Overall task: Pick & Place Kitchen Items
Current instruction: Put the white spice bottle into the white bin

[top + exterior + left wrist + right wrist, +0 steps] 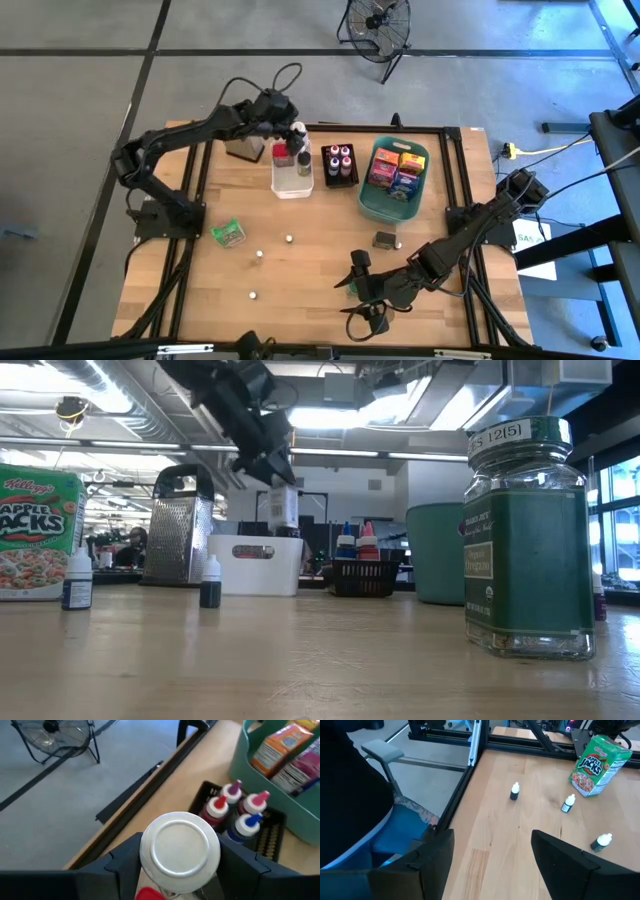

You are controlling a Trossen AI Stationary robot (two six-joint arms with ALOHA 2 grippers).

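Note:
My left gripper point(297, 133) is over the far end of the white bin point(290, 185), shut on a jar with a round white lid point(180, 847). In the low view the jar point(283, 508) hangs upright just above the bin point(255, 565). My right gripper point(356, 292) stands open near the table's near edge with nothing between its fingers point(492, 860). A green-labelled spice jar point(384, 240) stands upright on the table. A green cereal box point(230, 233) and four small dropper bottles point(288, 239) point(258, 253) point(252, 295) also sit on the wood. My left gripper pinches the jar between its two fingers point(125, 865), one on either side of the body just under the white lid's rim point(150, 870). The fingers come slanting down from the table's left. The jar is upright and lifted, its bottom about level with the bin's rim.
A black tray point(340, 180) with several capped bottles and a teal basket point(368, 205) full of boxes stand right of the bin. A metal grater point(243, 148) stands left of it. A red item point(281, 152) and a bottle point(303, 165) are in the bin.

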